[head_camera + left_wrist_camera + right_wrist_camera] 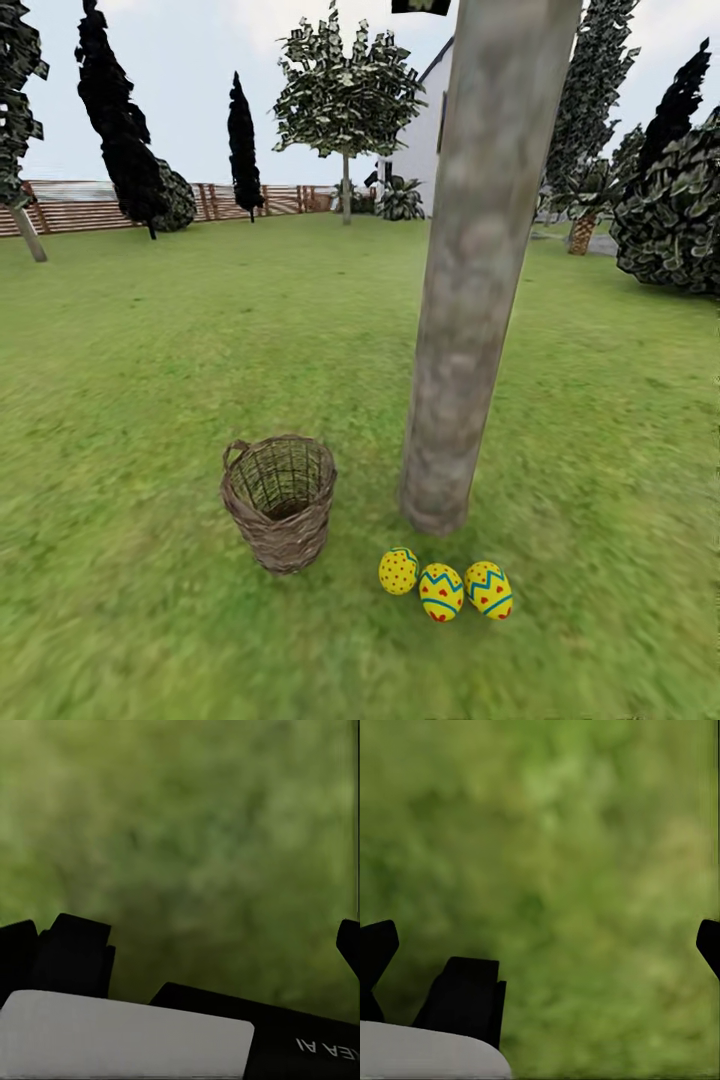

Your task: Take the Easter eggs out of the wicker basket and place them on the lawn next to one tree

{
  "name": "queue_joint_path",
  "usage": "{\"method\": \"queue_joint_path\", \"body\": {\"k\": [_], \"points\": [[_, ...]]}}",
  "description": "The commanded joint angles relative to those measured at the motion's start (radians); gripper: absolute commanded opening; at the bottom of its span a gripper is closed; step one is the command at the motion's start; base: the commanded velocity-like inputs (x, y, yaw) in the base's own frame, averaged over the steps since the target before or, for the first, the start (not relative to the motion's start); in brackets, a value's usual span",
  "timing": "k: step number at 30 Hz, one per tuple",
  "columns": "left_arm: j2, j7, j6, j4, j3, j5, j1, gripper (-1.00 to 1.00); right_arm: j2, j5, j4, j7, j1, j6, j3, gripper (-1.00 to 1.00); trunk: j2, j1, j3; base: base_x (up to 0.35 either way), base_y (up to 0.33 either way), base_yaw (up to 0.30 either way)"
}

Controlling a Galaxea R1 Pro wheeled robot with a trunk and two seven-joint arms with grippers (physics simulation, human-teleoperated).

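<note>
Three yellow Easter eggs lie in a row on the lawn (150, 380) at the foot of the thick grey-beige tree (470, 300): a red-dotted one (398, 571), a middle one (441, 592) and a right one (489, 589), both with blue zigzags. The brown wicker basket (279, 500) stands upright just left of them, and I see only bare weave inside it. My left gripper (180, 949) is open over blurred grass with nothing between its fingertips (15, 945). My right gripper (540, 945) is likewise open above grass, fingertips (709, 943) wide apart.
A rounded dark bush (672, 205) stands at the right. Slim dark columnar trees (120, 130) and a leafy small tree (346, 100) stand before the slatted wooden fence (90, 205). A white house (425, 140) shows behind the trunk. Open grass spreads all around.
</note>
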Motion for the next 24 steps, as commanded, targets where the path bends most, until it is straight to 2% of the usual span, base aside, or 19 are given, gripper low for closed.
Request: {"method": "queue_joint_path", "body": {"k": [1,14,18,24], "points": [[0.001,-0.002,0.004,-0.001,-0.008,0.01,0.0,1.0,0.0,0.005,0.001,0.003,-0.001,0.002,-0.008,1.0,0.007,-0.004,0.001,0.0,0.0,-0.11],[0.005,-0.001,0.002,0.001,-0.008,0.01,0.01,1.0,0.0,-0.006,0.004,0.003,-0.001,0.002,-0.008,1.0,0.014,-0.008,-0.017,0.0,0.0,-0.132],[0.01,0.0,-0.042,0.011,-0.008,0.011,0.011,1.0,0.001,-0.005,0.005,0.003,-0.001,0.002,-0.008,1.0,0.014,-0.008,-0.023,0.0,0.0,-0.113],[0.015,0.001,-0.051,0.031,-0.008,0.012,0.012,1.0,0.001,-0.004,0.006,0.003,-0.001,0.005,-0.008,1.0,0.014,-0.008,-0.033,0.0,0.0,-0.092]]}}
